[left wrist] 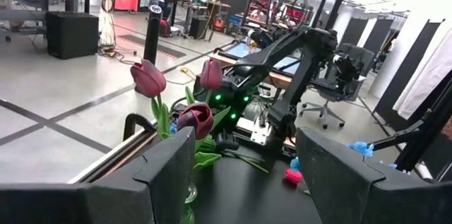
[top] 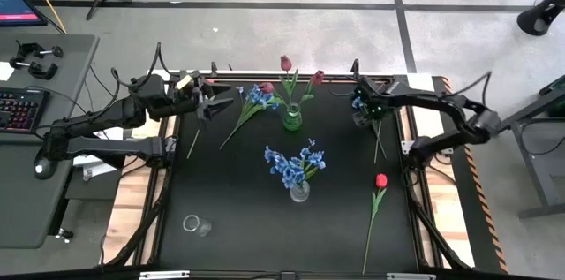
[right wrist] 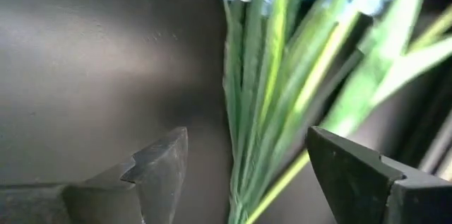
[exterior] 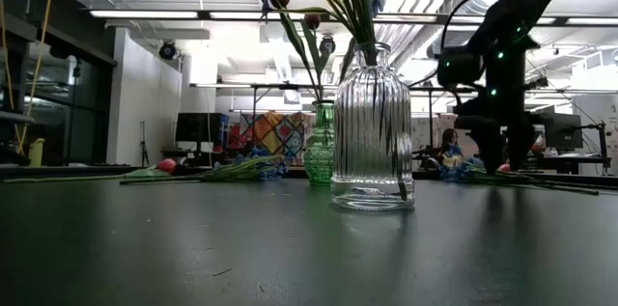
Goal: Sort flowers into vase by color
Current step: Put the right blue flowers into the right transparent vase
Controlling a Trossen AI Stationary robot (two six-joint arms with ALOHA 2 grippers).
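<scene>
In the high view, the right gripper (top: 362,109) is being held low over a blue flower stem (top: 378,139) lying near the table's far right edge, while the left gripper (top: 205,106) is being kept at the far left, released and empty, beside another blue stem (top: 250,108). Blue flowers are already being held by the clear vase (top: 300,191) and maroon tulips by the green vase (top: 291,119); a red tulip (top: 380,181) is lying apart, and a small glass (top: 192,224) is being left unused. In the low view, the clear vase (exterior: 373,132) is being seen close up, the right arm behind it. In the left wrist view, the maroon tulips (left wrist: 149,78) are being framed between spread fingers (left wrist: 169,160). In the right wrist view, green stalks (right wrist: 258,97) are being straddled by parted fingers (right wrist: 159,160), nothing yet clenched; probably only some stalks could be caught, or leaves pinched, letting the bunch slip or swing during lifting.
</scene>
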